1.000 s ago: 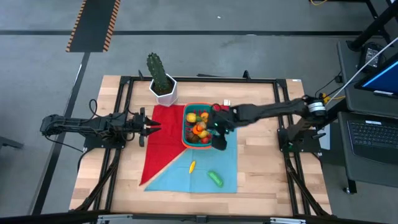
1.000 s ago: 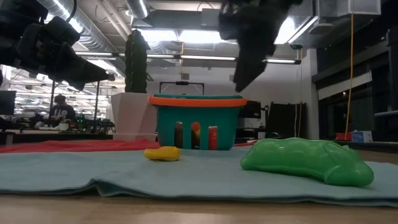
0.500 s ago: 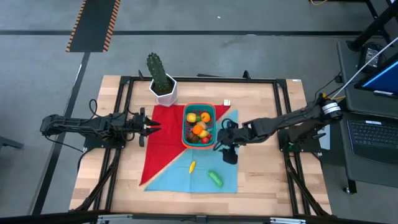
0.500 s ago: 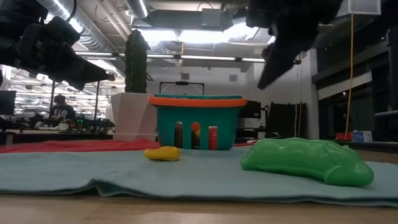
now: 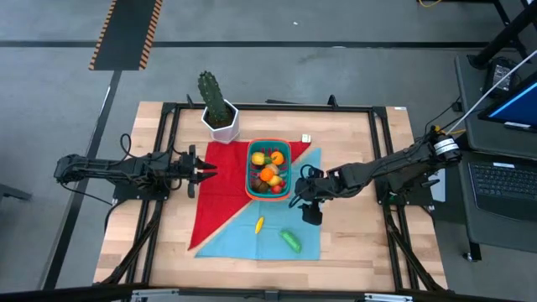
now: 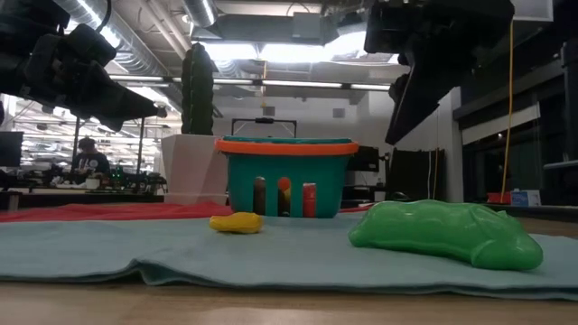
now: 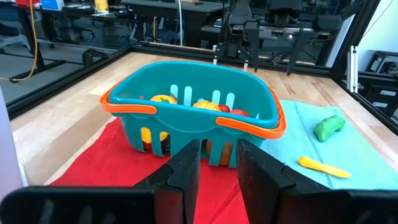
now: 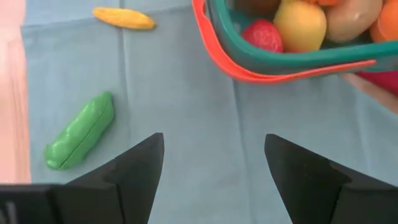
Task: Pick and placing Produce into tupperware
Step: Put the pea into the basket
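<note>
Tupperware [image 5: 268,169] sits mid-tabletop, holding most produce [image 5: 268,174] — a yellow piece [image 5: 259,225] and a green pod [image 5: 290,241] lie nearer on the blue cloth [image 5: 277,226]. Right claw [image 5: 310,211] hovers empty, fingers spread, right of both. Left claw [image 5: 201,170] waits far left, nearly closed.

High view evenly lit from overhead, sharp, soft small shadows on desk [image 5: 352,243]. Low view backlit: ceiling lights [image 6: 262,52] glare, arms read as dark silhouettes, near cloth edge [image 6: 181,271] soft. Left wrist view bright, own pincer [image 7: 217,165] blurred close up. Right wrist view clear, diffuse light, faint shadows.
</note>
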`<state>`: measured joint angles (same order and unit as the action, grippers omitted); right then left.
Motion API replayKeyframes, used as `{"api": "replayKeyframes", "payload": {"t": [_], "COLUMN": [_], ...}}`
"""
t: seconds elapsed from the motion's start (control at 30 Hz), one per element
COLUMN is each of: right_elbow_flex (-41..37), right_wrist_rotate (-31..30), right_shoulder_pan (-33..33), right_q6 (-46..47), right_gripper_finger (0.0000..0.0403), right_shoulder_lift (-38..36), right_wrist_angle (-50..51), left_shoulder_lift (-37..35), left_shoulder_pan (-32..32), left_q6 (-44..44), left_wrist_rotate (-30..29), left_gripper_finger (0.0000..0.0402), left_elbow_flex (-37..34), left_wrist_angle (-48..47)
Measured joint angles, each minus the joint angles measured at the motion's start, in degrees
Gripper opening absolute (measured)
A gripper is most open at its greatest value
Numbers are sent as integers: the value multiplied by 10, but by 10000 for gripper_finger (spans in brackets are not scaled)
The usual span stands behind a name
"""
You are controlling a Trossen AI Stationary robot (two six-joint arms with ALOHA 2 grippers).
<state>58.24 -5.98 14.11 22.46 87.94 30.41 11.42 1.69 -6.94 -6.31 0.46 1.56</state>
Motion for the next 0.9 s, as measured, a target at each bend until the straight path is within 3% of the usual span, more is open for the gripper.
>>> {"api": "replayKeyframes", "payload": {"t": [0.43,0.9], "right_elbow_flex": [0,17], "right_wrist_rotate": [-3,-4], "right_shoulder_pan": [6,104], "right_q6": [55,243], "right_gripper_finger": [274,191], "right_shoulder_lift": [0,2], "right_wrist_angle": [23,40], "left_shoulder_lift": [0,0], "left_shoulder_pan": [0,0], "left_q6": [-1,-4], "left_wrist_rotate": [0,0], "left_gripper_finger": [96,96], "left_elbow_flex": [0,0], "left_wrist_angle": [0,0]}}
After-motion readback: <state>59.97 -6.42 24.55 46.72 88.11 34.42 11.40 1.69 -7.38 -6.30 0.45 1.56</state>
